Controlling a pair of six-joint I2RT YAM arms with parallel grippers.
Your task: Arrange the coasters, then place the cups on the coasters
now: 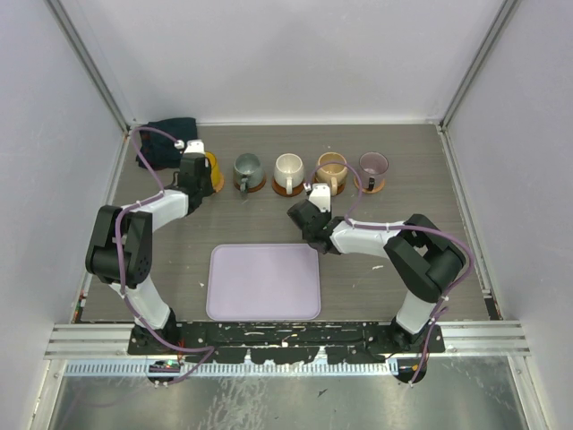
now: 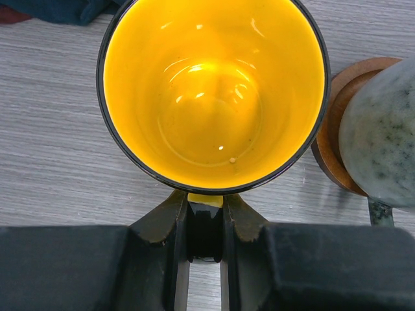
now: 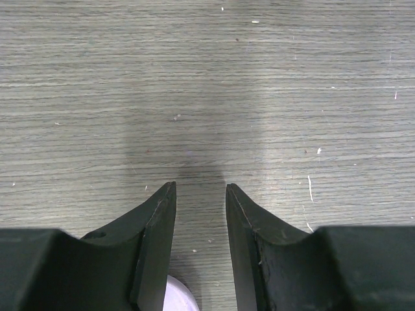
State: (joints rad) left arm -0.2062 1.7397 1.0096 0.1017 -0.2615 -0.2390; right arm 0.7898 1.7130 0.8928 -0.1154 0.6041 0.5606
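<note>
Five cups stand in a row at the back: yellow (image 1: pixel 213 170), grey-green (image 1: pixel 246 169), white (image 1: pixel 288 168), tan (image 1: pixel 331 167) and purple-grey (image 1: pixel 372 165). Brown coasters (image 1: pixel 288 189) show under the four right-hand cups. My left gripper (image 1: pixel 197 170) is shut on the yellow cup's handle (image 2: pixel 205 227), and the cup's yellow inside (image 2: pixel 214 91) fills the left wrist view. A coaster shows at that cup's base too. The grey-green cup (image 2: pixel 382 129) on its coaster (image 2: pixel 334 123) sits just to the right. My right gripper (image 1: pixel 304 219) (image 3: pixel 201 188) hangs open over bare table, holding nothing.
A lavender tray (image 1: pixel 264 282) lies at the front centre; its corner (image 3: pixel 178 295) peeks between my right fingers. A dark cloth (image 1: pixel 166 143) (image 2: pixel 58 10) sits at the back left, close behind the yellow cup. Walls enclose the table on three sides.
</note>
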